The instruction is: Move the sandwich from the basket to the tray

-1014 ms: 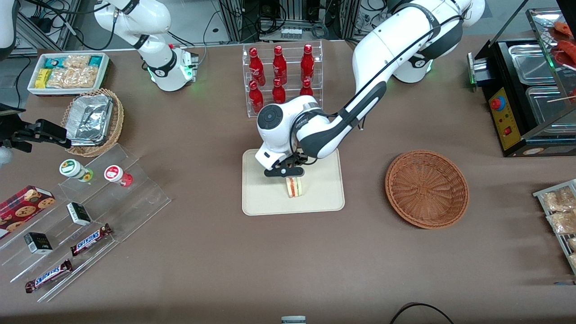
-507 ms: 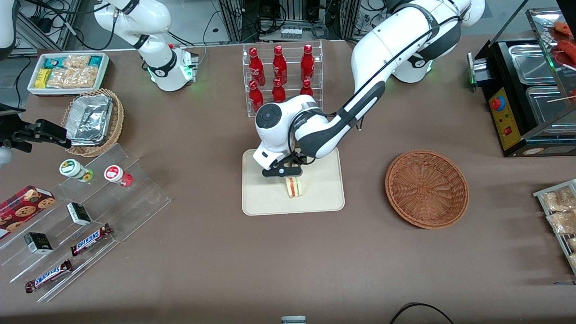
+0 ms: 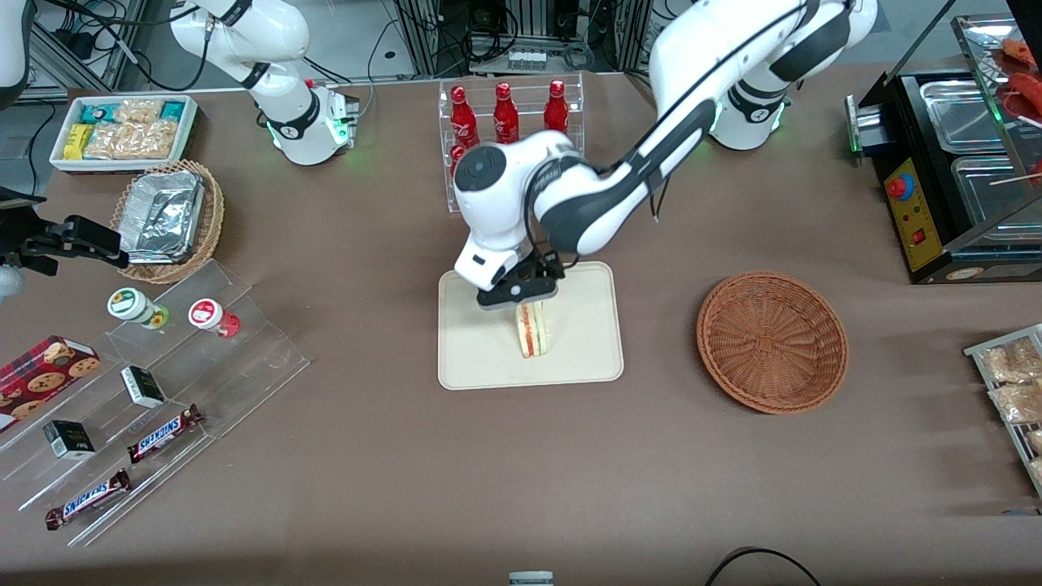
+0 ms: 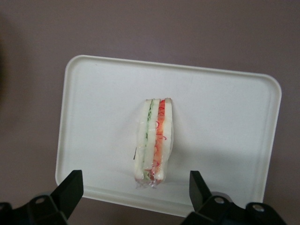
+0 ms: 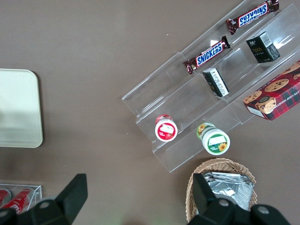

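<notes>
Sandwich [image 3: 533,331] is on the tray [image 3: 488,358] — a thin wedge of pale white bread in what looks like clear wrap, though the wrap is hard to confirm. It stands on edge with the cut face up: in the left wrist view the sandwich [image 4: 153,139] shows a green filling stripe and a red-orange one running side by side between three bread layers. Its long axis runs toward and away from the front camera, parallel to the tray's short sides, with one end pointing at that camera. It sits about mid-tray, a bit toward the tray edge that faces the basket [image 3: 772,341], and clear of the rim all round.

The gripper [image 3: 518,291] hangs well above the sandwich's farther end. Its fingers [image 4: 69,191] are spread wide, with the sandwich between and below them, touching neither — it holds nothing. In the wrist view the tray [image 4: 220,122] reads as a cream rectangle with rounded corners and a low rim, with nothing on it but the sandwich.

The basket is a round reddish-brown wicker bowl on the table [image 3: 488,472], well apart from the tray toward the working arm's end, with nothing visible inside. A clear rack of red bottles [image 3: 505,122] stands farther from the front camera than the tray, partly covered by the arm.
</notes>
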`<state>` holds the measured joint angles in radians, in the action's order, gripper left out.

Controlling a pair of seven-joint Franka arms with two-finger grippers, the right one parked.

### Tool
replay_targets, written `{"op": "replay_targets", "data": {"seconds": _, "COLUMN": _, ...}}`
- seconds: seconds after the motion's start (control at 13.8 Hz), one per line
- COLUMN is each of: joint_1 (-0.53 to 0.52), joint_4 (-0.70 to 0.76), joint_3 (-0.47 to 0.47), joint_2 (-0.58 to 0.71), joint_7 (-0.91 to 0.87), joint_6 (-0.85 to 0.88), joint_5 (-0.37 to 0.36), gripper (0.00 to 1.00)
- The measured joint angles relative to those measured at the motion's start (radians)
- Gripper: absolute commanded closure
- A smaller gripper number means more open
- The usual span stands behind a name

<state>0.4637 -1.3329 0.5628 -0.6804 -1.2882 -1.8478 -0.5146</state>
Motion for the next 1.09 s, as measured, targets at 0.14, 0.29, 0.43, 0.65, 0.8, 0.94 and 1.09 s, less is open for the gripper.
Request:
{"op": "replay_targets", "data": {"seconds": 0.14, "joint_1": -0.018, "joint_4": 0.006, "joint_3": -0.003, "joint_2": 0.066, "joint_7": -0.012, "joint_6": 0.02, "joint_5": 0.059, "gripper": 0.0}}
{"op": "replay_targets", "data": {"seconds": 0.29, "joint_1": -0.068, "joint_4": 0.007, "joint_3": -0.004, "joint_2": 0.138, "joint_7": -0.013, "joint_6": 0.07, "joint_5": 0.113, "gripper": 0.0}}
{"op": "replay_targets", "data": {"seconds": 0.43, "joint_1": -0.131, "joint_4": 0.008, "joint_3": -0.003, "joint_2": 0.203, "joint_7": 0.015, "joint_6": 0.138, "joint_5": 0.162, "gripper": 0.0}}
{"op": "replay_targets", "data": {"seconds": 0.65, "joint_1": -0.243, "joint_4": 0.008, "joint_3": -0.006, "joint_2": 0.299, "joint_7": 0.17, "joint_6": 0.253, "joint_5": 0.259, "gripper": 0.0}}
{"op": "replay_targets", "data": {"seconds": 0.8, "joint_1": -0.306, "joint_4": 0.008, "joint_3": -0.009, "joint_2": 0.345, "joint_7": 0.282, "joint_6": 0.318, "joint_5": 0.294, "gripper": 0.0}}
{"op": "replay_targets", "data": {"seconds": 0.94, "joint_1": -0.369, "joint_4": 0.008, "joint_3": -0.012, "joint_2": 0.384, "joint_7": 0.398, "joint_6": 0.397, "joint_5": 0.318, "gripper": 0.0}}
{"op": "replay_targets", "data": {"seconds": 1.09, "joint_1": -0.424, "joint_4": 0.007, "joint_3": -0.014, "joint_2": 0.41, "joint_7": 0.499, "joint_6": 0.441, "joint_5": 0.326, "gripper": 0.0}}
